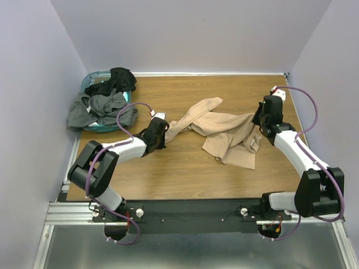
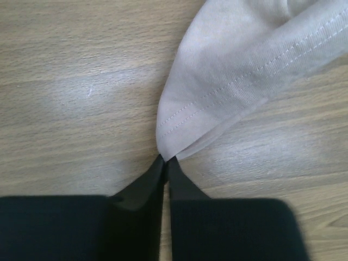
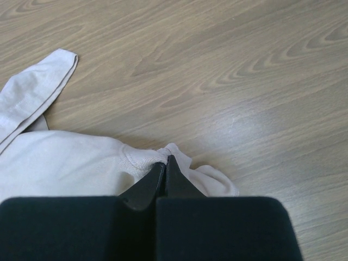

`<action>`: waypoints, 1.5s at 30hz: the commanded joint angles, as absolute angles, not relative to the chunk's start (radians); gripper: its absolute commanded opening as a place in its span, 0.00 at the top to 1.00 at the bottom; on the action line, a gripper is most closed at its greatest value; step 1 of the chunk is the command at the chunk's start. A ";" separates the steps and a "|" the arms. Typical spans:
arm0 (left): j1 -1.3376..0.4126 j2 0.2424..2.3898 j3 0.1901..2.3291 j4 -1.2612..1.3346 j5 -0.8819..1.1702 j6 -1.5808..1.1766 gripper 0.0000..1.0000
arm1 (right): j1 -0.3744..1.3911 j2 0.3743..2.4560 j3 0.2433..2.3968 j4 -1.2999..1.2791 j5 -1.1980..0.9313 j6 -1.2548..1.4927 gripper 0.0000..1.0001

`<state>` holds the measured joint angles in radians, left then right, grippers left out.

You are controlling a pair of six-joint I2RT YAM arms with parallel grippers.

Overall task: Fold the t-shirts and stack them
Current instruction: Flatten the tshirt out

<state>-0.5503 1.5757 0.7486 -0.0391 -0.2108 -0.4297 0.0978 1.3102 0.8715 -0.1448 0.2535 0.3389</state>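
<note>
Your tan t-shirt (image 1: 230,134) lies crumpled on the tabletop (image 1: 185,174), well apart from the teal basket (image 1: 90,78) and on the side of it toward the right arm. One twisted strip of the shirt reaches back toward the basket.

Your left end effector (image 2: 165,159) sits at the basket-side end of the shirt. Its fingers are pressed together on the very corner of the stitched hem, and the cloth fans away from the tips. Your right end effector (image 3: 165,160) is at the shirt's edge farthest from the basket, fingers closed on a small bunch of fabric, with a sleeve or hem end lying loose beyond.

Holding two opposite ends looks like preparation for drawing the shirt taut, so that it can be spread flat before any fold. Judged that way, the task is at its start.

The left pinch has very little cloth in it, so a firm pull could slip it free.

The dark grey t-shirt (image 1: 98,109) drapes over the basket's near rim, and the black t-shirt (image 1: 118,78) is heaped on its far side. Neither touches the tan shirt. Nothing lies between the basket and the shirt except your left arm, so the twist in the cloth itself is the main obstacle.
</note>
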 commanded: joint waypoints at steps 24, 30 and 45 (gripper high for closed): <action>-0.295 0.870 0.983 -0.098 0.172 -0.428 1.00 | 0.092 0.994 1.339 -0.423 0.399 0.212 0.99; -0.180 0.971 0.856 0.024 0.285 -0.436 1.00 | 0.092 1.104 1.420 -0.422 0.351 0.198 0.99; -0.120 1.157 0.703 0.167 0.244 -0.451 1.00 | 0.092 1.256 1.047 -0.370 0.156 0.353 0.20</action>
<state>-0.1246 1.1507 0.7380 0.0845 0.2222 -0.4427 0.0967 1.3495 1.1542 -0.3908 0.2424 0.2821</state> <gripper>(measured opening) 0.009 0.798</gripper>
